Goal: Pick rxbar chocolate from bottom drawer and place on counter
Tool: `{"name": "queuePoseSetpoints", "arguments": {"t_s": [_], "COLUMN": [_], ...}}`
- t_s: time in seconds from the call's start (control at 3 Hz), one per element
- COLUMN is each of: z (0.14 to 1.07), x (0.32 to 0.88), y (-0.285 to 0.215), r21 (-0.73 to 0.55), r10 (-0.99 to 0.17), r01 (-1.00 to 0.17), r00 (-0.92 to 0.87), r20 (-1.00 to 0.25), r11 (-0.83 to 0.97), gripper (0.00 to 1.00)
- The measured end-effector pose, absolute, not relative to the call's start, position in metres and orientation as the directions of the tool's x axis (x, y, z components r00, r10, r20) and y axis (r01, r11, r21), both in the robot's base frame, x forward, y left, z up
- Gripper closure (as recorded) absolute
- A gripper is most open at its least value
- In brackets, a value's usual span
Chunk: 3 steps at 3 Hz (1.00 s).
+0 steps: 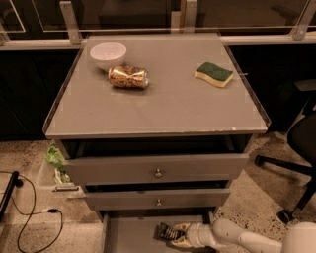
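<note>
Pretty dim shot overall, with a warm brownish cast. The gripper (pixel 174 234) sits at the bottom of the frame inside the bottom drawer (pixel 126 237), and that's a murky spot, since the upper drawers (pixel 123 170) right above it shade the tray. The black rxbar chocolate (pixel 164 231) at the gripper stands out clearly from the paler drawer floor.

The brightest part is the counter (pixel 163 108), way above the gripper. It's lit from overhead, with a soft glossy sheen and a pale glare line along its front rim. The can (pixel 128 77) up there catches gold glints. Past the counter it's nearly black, with only faint reflections in the glass (pixel 123 15).
</note>
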<state>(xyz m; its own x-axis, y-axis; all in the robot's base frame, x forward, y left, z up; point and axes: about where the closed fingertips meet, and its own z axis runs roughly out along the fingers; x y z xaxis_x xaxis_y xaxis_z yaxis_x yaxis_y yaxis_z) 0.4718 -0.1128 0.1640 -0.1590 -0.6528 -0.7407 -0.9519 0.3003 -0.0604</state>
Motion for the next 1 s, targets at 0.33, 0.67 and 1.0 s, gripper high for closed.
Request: {"name": "queuePoseSetpoints", "arguments": {"t_s": [0.33, 0.67, 1.0], "z": [0.227, 0.307, 0.307], "x": [0.456, 0.437, 0.437], "y": [-0.145, -0.192, -0.191], "r21": [-0.132, -0.252, -0.251], "r10": [-0.641, -0.654, -0.654], "r01": [-0.954, -0.932, -0.933], "r00": [-0.075, 0.02, 0.022], "r20": [-0.764, -0.756, -0.757], "r11": [0.269, 0.262, 0.26], "gripper": [1.0, 1.0, 1.0]}}
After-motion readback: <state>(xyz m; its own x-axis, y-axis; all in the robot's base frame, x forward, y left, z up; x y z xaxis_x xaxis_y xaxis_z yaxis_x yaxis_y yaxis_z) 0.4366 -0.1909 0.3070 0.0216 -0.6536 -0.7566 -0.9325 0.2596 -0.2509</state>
